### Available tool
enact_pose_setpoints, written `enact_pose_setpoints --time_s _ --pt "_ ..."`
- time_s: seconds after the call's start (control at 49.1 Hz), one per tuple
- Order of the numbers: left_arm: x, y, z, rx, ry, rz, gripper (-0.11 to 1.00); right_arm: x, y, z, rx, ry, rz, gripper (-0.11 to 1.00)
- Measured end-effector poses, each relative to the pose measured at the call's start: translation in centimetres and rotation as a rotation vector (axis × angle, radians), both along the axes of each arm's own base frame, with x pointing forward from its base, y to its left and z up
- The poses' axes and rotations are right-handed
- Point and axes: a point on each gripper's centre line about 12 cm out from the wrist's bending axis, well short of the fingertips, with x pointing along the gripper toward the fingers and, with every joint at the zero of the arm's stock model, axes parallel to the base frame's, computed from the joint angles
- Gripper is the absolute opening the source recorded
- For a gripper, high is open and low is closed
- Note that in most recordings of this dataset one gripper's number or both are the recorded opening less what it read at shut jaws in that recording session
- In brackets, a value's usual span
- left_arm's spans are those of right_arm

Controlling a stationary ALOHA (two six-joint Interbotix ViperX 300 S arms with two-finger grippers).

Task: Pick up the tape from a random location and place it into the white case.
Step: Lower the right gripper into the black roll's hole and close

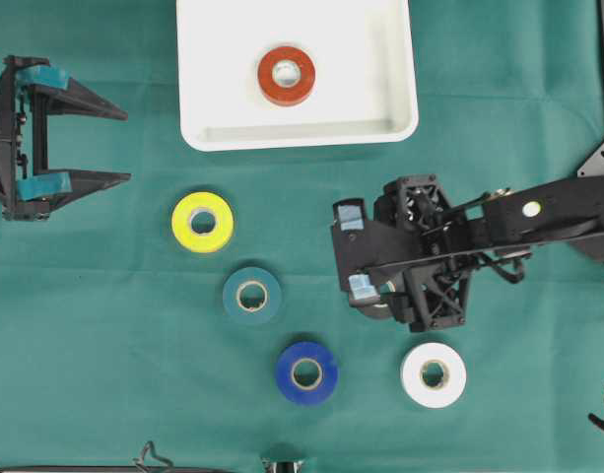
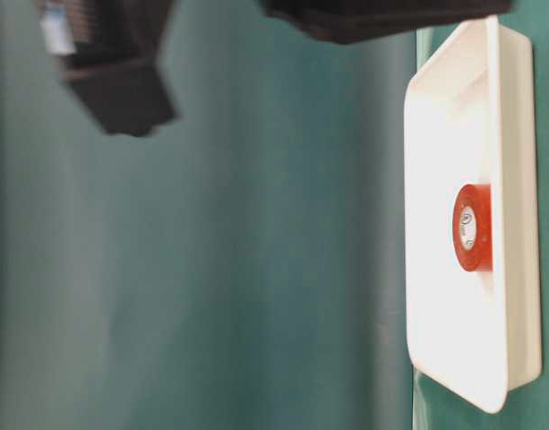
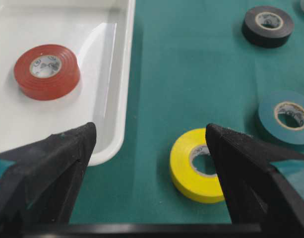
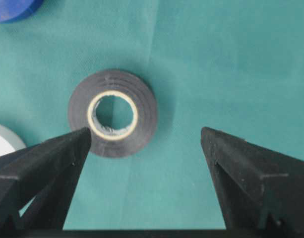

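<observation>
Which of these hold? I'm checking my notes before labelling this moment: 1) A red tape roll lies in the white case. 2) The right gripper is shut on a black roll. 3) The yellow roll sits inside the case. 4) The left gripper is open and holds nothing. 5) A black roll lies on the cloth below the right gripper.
1) True: the red roll lies in the white case.
2) False: the right gripper is open above the black roll.
3) False: the yellow roll lies on the green cloth.
4) True: the left gripper is open and empty.
5) True.
</observation>
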Motion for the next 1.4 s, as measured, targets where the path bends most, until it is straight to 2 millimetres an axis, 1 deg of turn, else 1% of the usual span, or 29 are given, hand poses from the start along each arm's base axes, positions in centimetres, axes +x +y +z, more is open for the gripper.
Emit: enact_pose_setpoints --time_s 0.204,0.285,0.407,0.59,0.835,0.916,0.957,1.018,1.181,1.242,1.405 --pt "0.0 0.0 0.0 0.001 -0.001 -0.001 0.97 0.6 0.2 -3.8 -0.006 0.043 -0.010 0.92" --pt "0.0 0.0 0.0 0.000 -0.002 0.000 0.97 0.8 0.2 -4.8 -0.011 0.054 -0.010 0.92" --pt "0.0 0.0 0.0 0.001 -0.001 -0.001 0.97 1.1 0.3 -5.5 -0.011 0.049 -0.009 0.92" --pt "0.0 0.0 0.0 -0.001 0.000 0.001 0.97 1.0 0.3 -6.6 -0.015 0.069 -0.011 0.92" --pt "0.0 0.0 0.0 0.000 0.000 0.000 0.97 1.0 0.3 -6.9 -0.017 0.073 -0.011 0.92" --pt "0.0 0.0 0.0 0.001 -0.001 -0.001 0.97 1.0 0.3 -6.9 -0.017 0.073 -0.011 0.90" --pt "0.0 0.0 0.0 0.001 0.000 -0.001 0.97 1.0 0.2 -6.9 -0.019 0.073 -0.009 0.87" --pt "0.0 0.0 0.0 0.000 0.000 0.000 0.97 1.0 0.3 -6.9 -0.020 0.074 -0.006 0.77" --pt "0.0 0.0 0.0 0.001 -0.001 -0.001 0.97 1.1 0.3 -6.8 -0.025 0.071 0.000 0.37" --pt "0.0 0.0 0.0 0.000 0.000 0.000 0.97 1.0 0.3 -6.9 -0.026 0.073 0.003 0.26" --pt "0.0 0.0 0.0 0.000 -0.002 0.000 0.97 1.0 0.3 -6.9 -0.026 0.074 0.002 0.25"
